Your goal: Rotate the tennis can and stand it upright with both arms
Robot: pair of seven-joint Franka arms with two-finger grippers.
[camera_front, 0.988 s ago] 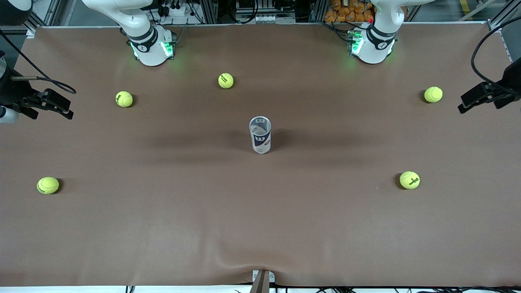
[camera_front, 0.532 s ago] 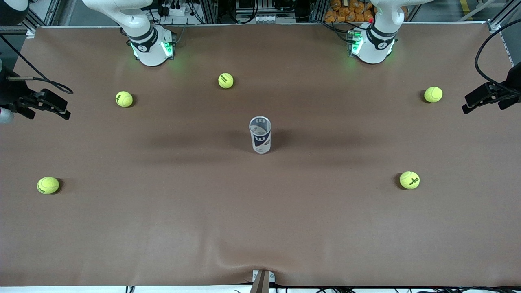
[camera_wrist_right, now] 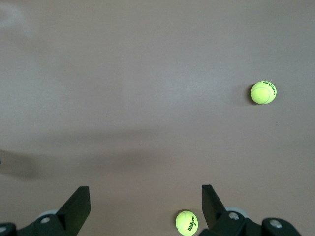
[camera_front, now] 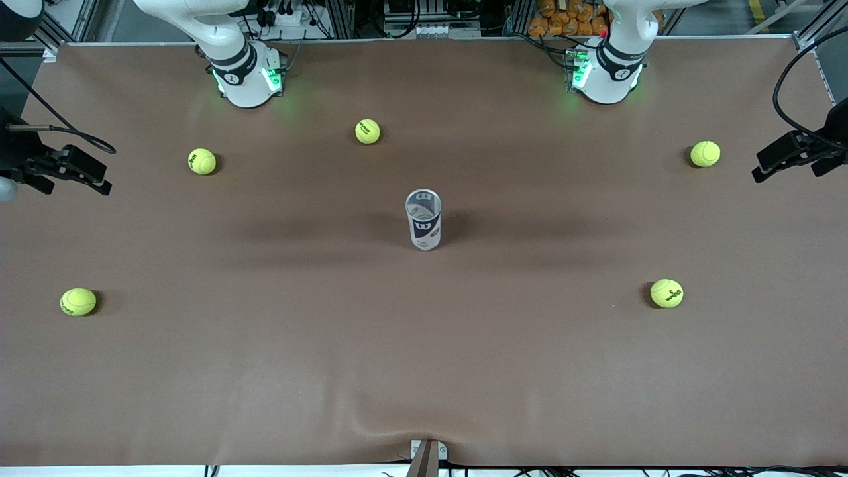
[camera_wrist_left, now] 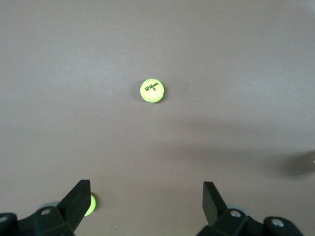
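Front view shows the can (camera_front: 423,220) upright at mid-table; left gripper (camera_wrist_left: 143,199) and right gripper (camera_wrist_right: 145,199) hang open, empty. Task looks done; no further move seems needed.

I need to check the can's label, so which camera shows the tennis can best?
The front view: the tennis can stands upright mid-table there, its label facing the camera. Neither wrist view shows it; each shows only brown table and tennis balls past its own open fingers.

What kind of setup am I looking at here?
Most likely a robotics lab test bench: a brown-covered table, two arm bases bolted along its edge, aluminium framing past it, and a tennis can among scattered balls.
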